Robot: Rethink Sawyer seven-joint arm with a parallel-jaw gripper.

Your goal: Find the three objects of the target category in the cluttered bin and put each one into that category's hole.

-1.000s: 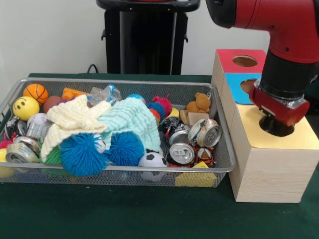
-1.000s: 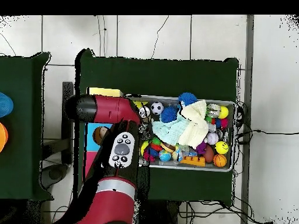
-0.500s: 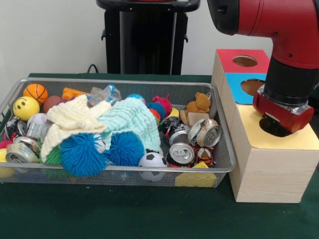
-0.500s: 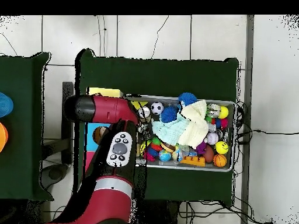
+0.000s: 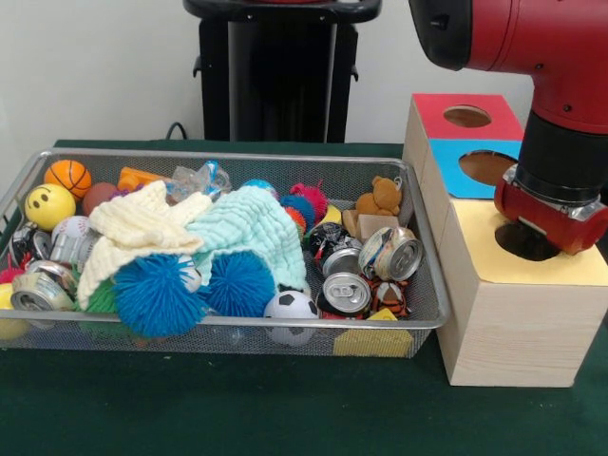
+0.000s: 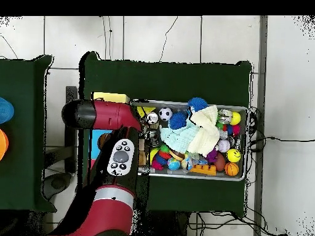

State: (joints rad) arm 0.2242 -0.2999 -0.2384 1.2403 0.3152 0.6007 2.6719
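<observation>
Gripper sits at right of the front view, reaching down into the dark hole in the yellow top of the wooden box; its tip is hidden under the red wrist, so can't tell if it's open, shut, or holding anything.

Near edge of the wire bin, lower centre: soccer ball, two blue spiky balls, and a yellow block pressed vs. the mesh. Just behind, centre-right: crushed cans, silver tops facing the camera, lying tilted & touching each other. Mid-bin: cream cloth and mint cloth draped over other stuff. Left side: yellow smiley ball; basketball at far-left corner. Teddy bear by far-right wall.

Behind the yellow section, upper right: blue hole, then red hole. Bin & box rest on the green worktop.
</observation>
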